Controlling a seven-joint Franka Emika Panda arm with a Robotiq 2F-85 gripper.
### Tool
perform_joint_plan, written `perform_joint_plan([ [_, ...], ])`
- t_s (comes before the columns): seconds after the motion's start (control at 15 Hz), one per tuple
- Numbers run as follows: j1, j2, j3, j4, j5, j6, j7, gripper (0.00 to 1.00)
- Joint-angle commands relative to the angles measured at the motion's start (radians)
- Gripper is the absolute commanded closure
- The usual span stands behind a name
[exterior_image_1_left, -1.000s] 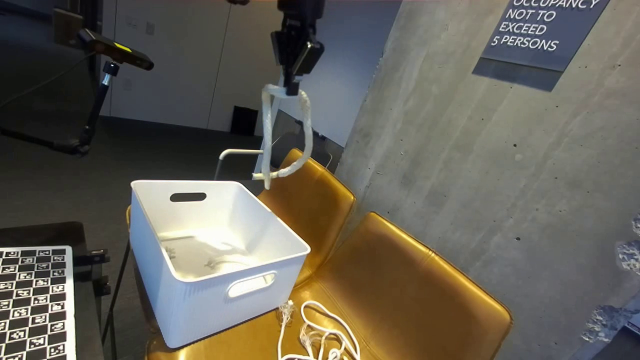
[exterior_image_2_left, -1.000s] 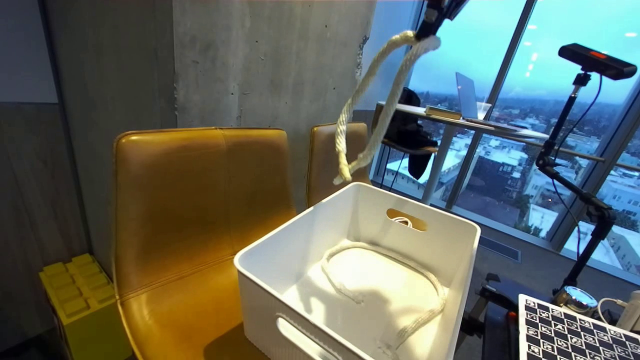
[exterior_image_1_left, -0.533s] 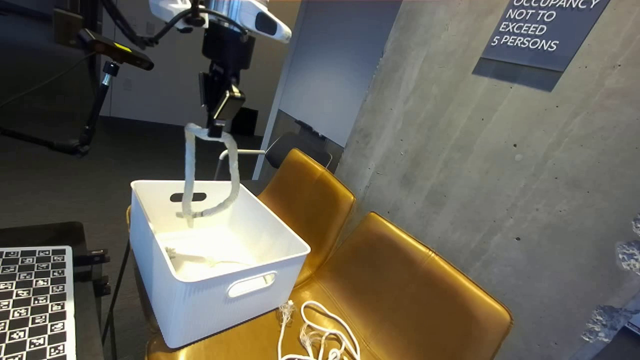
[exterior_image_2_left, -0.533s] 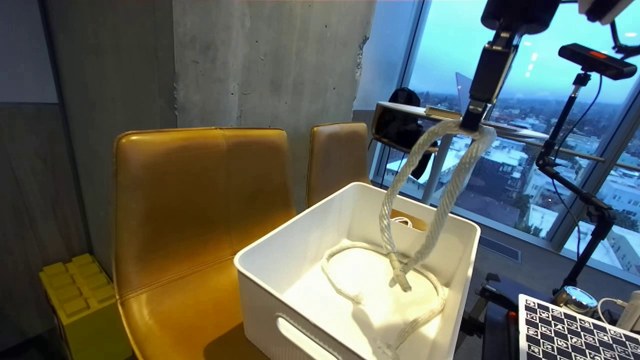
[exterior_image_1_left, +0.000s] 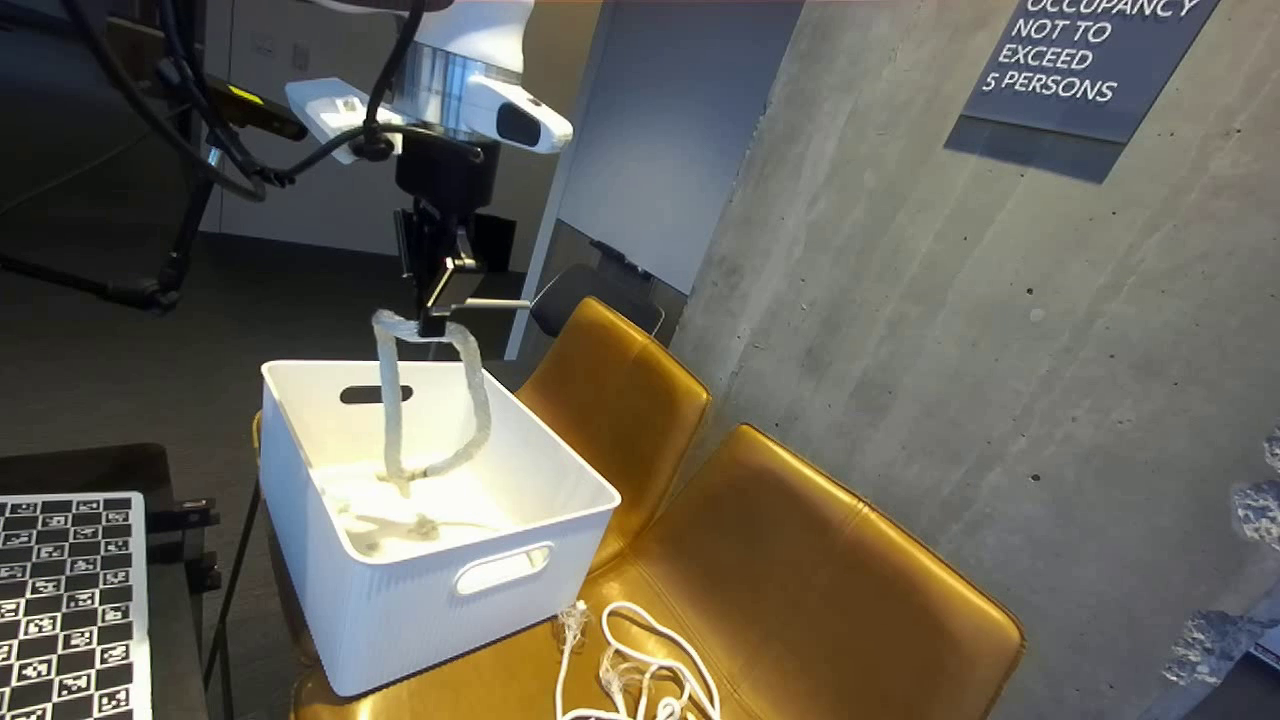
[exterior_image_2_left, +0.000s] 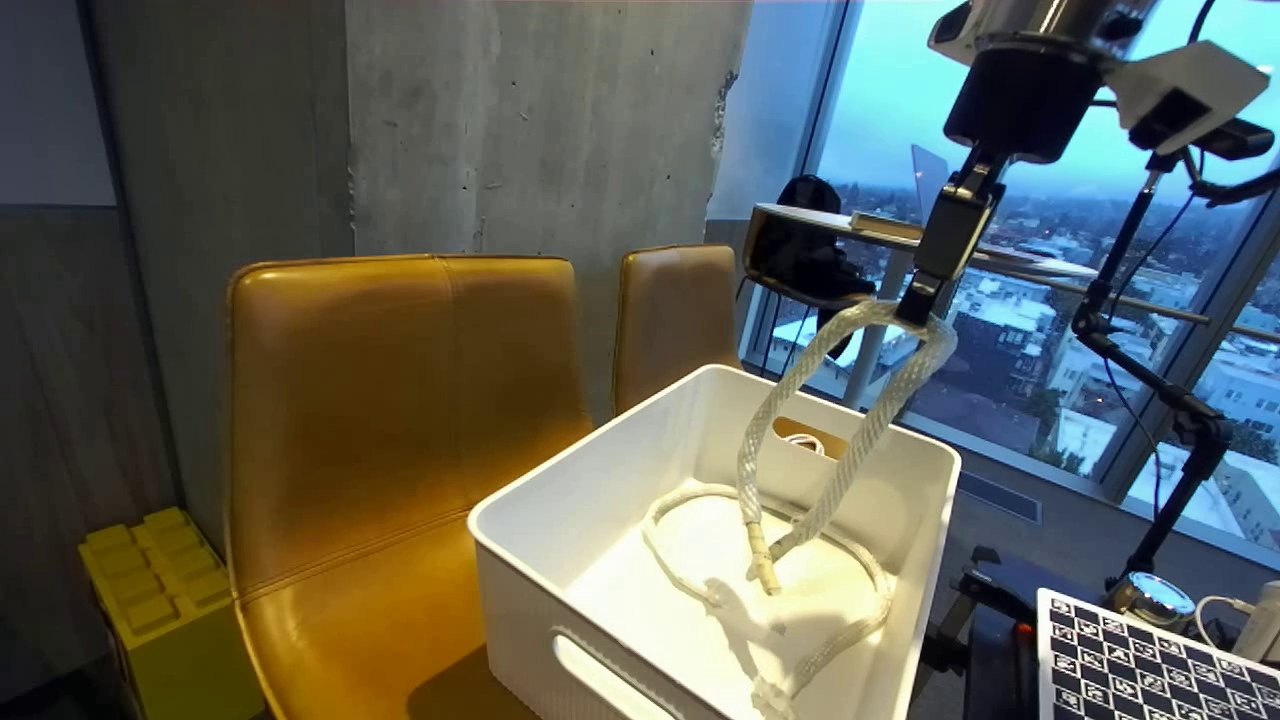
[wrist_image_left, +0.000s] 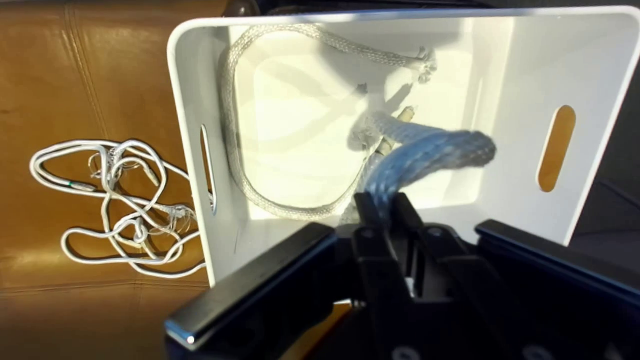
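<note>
Looped rope (exterior_image_2_left: 866, 432) hangs from the hand (exterior_image_1_left: 433, 326) into the white box (exterior_image_1_left: 420, 620)

I have the thick, pale rope clamped in the hand near the middle of its length, so it drapes in a loop with both ends low between the box walls. My grip sits above the rim. I judge the step in hand to be a held carry at the box: nothing is let go, and the ends seem clear of the box floor, though I cannot tell whether they brush the second rope (wrist_image_left: 230, 115) beneath. From this pose, any lowering calls for keeping the loop between the walls; any sideways shift calls for a lift, so the ends clear the rim.

The second rope lies curved inside the box. The wrist view gives me most of that curve, one frayed end included.

Outside, in an exterior view, the lower edge cuts short a tangle of thinner white cord (exterior_image_1_left: 668, 706) on the tan seat (exterior_image_1_left: 480, 685); my wrist view lays out nearly all of it. In an exterior view, only a scrap shows through a handle slot (exterior_image_2_left: 813, 440). Farther out, I get the window (exterior_image_2_left: 1050, 200) and a yellow block (exterior_image_2_left: 160, 590) there, and the occupancy sign (exterior_image_1_left: 1080, 70) in an exterior view.
</note>
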Motion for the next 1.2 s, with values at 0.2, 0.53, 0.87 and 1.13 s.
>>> perform_joint_plan([
  [0.2, -0.001, -0.027, -0.026, -0.056, 0.027, 0.095, -0.089, 0.37],
  [0.53, -0.05, 0.04, -0.089, -0.044, -0.001, 0.18, -0.16, 0.01],
  [0.87, -0.123, 0.158, -0.184, 0.011, 0.025, 0.244, -0.285, 0.0],
  [1.13, -0.175, 0.255, -0.224, 0.067, 0.052, 0.267, -0.359, 0.0],
])
